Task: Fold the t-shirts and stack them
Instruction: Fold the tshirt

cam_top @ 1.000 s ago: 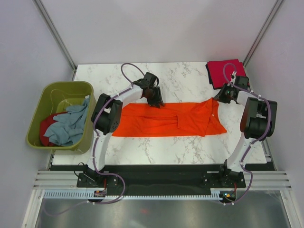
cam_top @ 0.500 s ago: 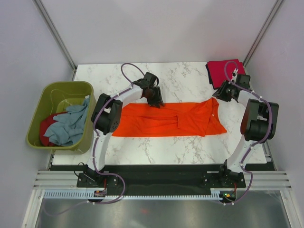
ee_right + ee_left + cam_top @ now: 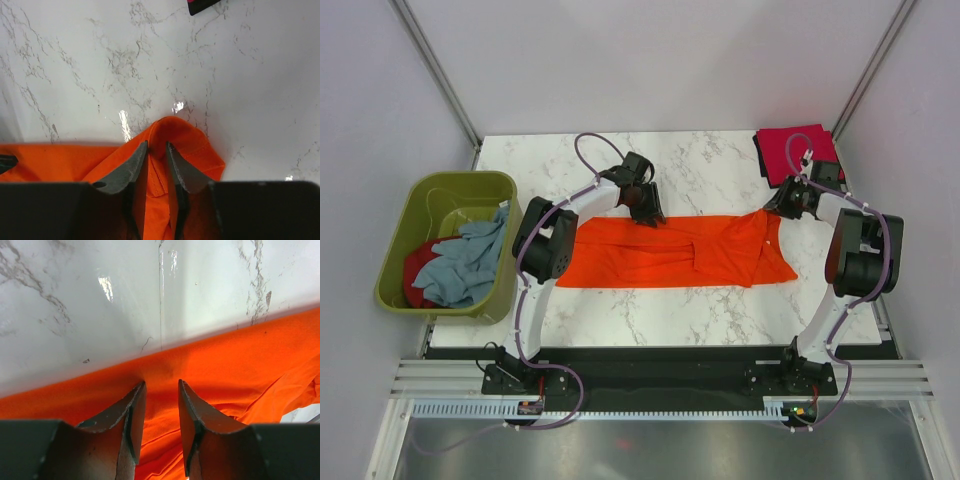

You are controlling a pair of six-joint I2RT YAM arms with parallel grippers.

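Far left, just beside the table's (image 3: 620, 305) edge: a green tub (image 3: 395, 250) with a grey-blue t-shirt (image 3: 470, 262) and a red t-shirt (image 3: 417, 270) heaped inside, not folded yet.

Next, in the middle of the table: the orange t-shirt (image 3: 660, 252), spread long and flat, with a few wrinkles near its right end.

At its far edge, left of the middle: the left gripper (image 3: 647, 214), tips down on the cloth. Fingers (image 3: 134, 410) about half apart, flat orange showing in the gap, nothing pinched.

Over at the shirt's far right corner: the right gripper (image 3: 779, 206), fingers (image 3: 131, 167) close together around a little hump of orange cloth. Hard to tell if squeezed tight or only touching.

Back right corner: another red t-shirt (image 3: 796, 150), folded already.

As for the orange cloth: probably light, soft and floppy, so likely to sag and slide on the smooth top. Best to pinch at edges and corners, both ends together, and lift evenly.
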